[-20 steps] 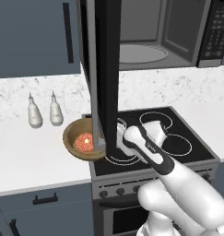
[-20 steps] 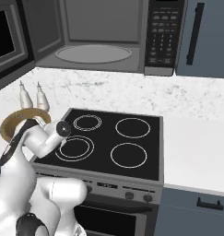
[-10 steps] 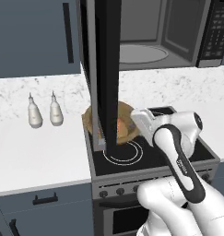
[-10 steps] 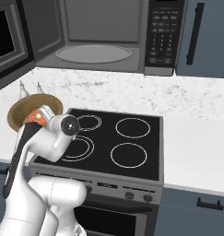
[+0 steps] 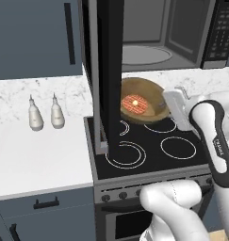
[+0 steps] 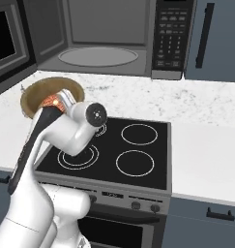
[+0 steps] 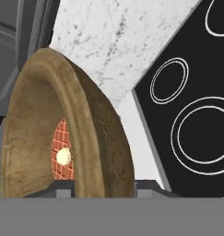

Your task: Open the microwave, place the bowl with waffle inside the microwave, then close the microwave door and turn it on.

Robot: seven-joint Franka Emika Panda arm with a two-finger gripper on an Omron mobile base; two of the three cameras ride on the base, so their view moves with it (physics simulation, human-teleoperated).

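Note:
The brown wooden bowl with waffle (image 5: 149, 104) hangs tilted in the air over the back of the stove, below the microwave (image 5: 159, 43). Its reddish waffle (image 5: 135, 103) with a pale dab is still inside. My gripper (image 5: 170, 106) is shut on the bowl's right rim. From the right base view the bowl (image 6: 47, 93) is at the left, with the gripper (image 6: 64, 100) on its rim. In the hand view the bowl (image 7: 92, 138) is seen edge-on between the fingers. The microwave door (image 5: 109, 70) stands swung fully open, just left of the bowl. The grey cavity with its turntable (image 6: 97, 56) is open.
The black stove (image 5: 151, 147) lies under the bowl. Two white bottles (image 5: 35, 114) (image 5: 57, 113) stand on the white counter (image 5: 36, 160) to the left. A blue-grey cabinet with a black handle (image 6: 203, 35) is right of the microwave.
The bowl rose from the counter left of the stove and travelled up and right, past the open door's edge, towards the microwave opening. The arm swung with it.

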